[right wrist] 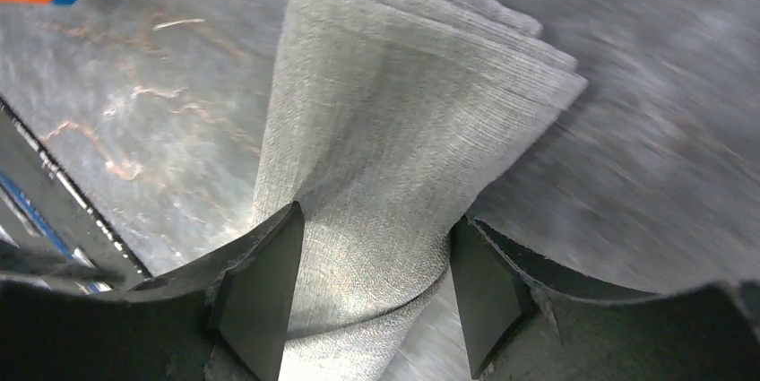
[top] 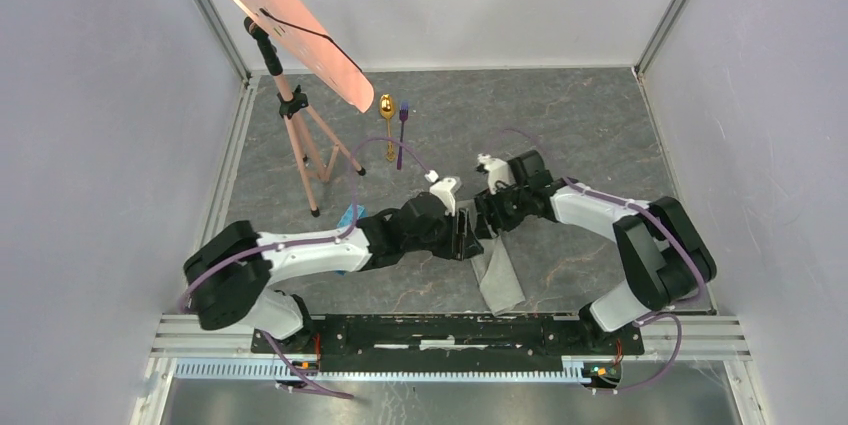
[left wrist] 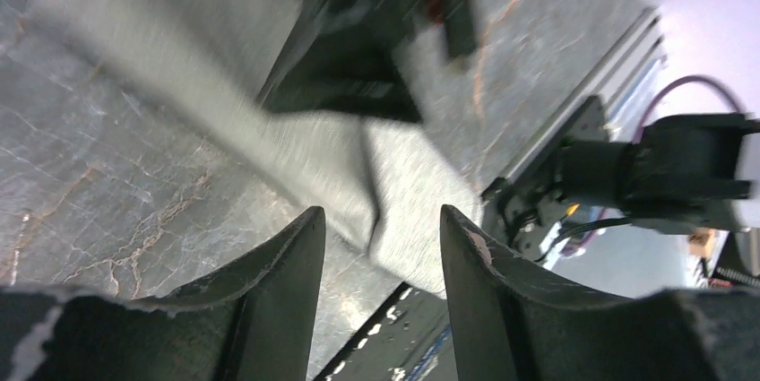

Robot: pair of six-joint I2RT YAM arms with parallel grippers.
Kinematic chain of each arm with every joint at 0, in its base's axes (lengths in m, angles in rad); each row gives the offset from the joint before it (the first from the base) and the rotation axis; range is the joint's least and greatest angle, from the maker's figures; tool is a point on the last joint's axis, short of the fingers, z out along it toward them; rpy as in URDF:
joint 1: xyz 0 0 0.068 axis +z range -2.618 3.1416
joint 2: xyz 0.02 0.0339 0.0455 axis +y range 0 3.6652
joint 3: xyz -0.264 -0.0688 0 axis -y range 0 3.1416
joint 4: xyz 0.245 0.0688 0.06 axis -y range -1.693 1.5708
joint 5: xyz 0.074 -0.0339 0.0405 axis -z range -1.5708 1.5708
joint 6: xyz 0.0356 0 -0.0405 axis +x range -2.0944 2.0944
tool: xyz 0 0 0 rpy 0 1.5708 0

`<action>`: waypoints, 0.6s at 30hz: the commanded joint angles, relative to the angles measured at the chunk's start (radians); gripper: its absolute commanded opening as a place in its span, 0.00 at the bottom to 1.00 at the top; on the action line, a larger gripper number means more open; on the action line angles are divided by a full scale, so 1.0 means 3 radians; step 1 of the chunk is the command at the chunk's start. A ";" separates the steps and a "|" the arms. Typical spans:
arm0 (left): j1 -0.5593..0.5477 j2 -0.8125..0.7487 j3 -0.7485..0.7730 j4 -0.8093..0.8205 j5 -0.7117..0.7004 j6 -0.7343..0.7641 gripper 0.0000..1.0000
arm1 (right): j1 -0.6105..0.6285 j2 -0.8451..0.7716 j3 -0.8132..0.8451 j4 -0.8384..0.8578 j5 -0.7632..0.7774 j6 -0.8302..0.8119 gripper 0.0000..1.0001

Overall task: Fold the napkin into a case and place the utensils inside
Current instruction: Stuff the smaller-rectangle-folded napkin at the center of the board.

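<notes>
The right gripper's [right wrist: 375, 220] fingers [right wrist: 260, 291] stand apart with the folded napkin [right wrist: 394, 103] filling the gap and touching both inner faces. Whether they squeeze it cannot be told. The cloth narrows where it passes between them and widens beyond, showing several stacked layers at its far end. The left gripper's [left wrist: 381, 215] fingers [left wrist: 466, 255] are also apart, with nothing between them. In that blurred view a corner of the cloth lies just beyond their tips.

From above, the two grippers meet over the upper end of the napkin, which lies as a narrow strip on the grey table [top: 580, 125], near the arm bases. The gold spoon [top: 386, 105] and purple fork [top: 403, 123] rest side by side well apart from it, toward the far edge.

The folding looks largely done. Judging by this, the utensils are untouched and their insertion is still ahead.
</notes>
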 commanded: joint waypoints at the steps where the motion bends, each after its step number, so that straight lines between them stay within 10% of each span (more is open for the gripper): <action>1: 0.0006 -0.0450 -0.0041 -0.0042 -0.0439 -0.0177 0.57 | 0.0453 0.0213 0.0256 0.0068 -0.0184 -0.0068 0.65; 10: 0.0038 -0.0891 -0.0209 -0.0229 -0.0781 -0.0214 0.57 | 0.0573 0.0259 0.0706 -0.0153 0.0419 0.0002 0.65; 18: 0.0122 -0.0941 -0.0262 -0.0232 -0.0778 -0.0266 0.56 | 0.0689 -0.0989 0.0177 -0.0968 0.1116 0.0259 0.65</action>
